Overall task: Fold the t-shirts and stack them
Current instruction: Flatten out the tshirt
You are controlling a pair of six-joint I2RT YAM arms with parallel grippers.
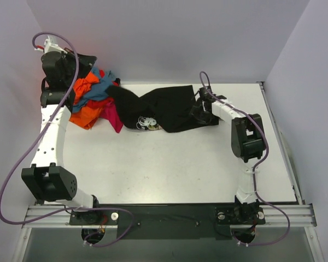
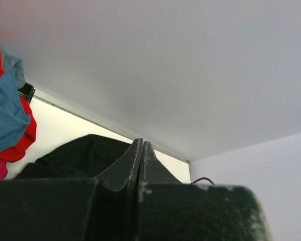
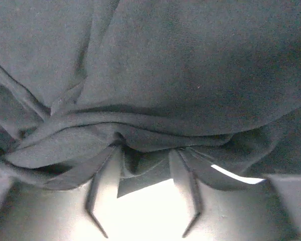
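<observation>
A black t-shirt [image 1: 169,106] lies spread and crumpled across the far middle of the table, with a white print [image 1: 146,123] at its near edge. My right gripper [image 1: 199,111] is down on the shirt's right end. In the right wrist view the gripper [image 3: 145,150] is open, its fingertips pushed into folds of the black cloth [image 3: 190,65], and a fold lies between the jaws. My left gripper [image 1: 87,64] is raised at the far left above a pile of shirts [image 1: 90,101]. It is shut and empty [image 2: 141,144].
The pile holds orange, blue and pink shirts; blue [image 2: 5,110] and red [image 2: 27,135] cloth show in the left wrist view, with the black shirt [image 2: 85,150] beyond. Walls close in the table's far edge and both sides. The white table top [image 1: 169,169] lies nearer the arm bases.
</observation>
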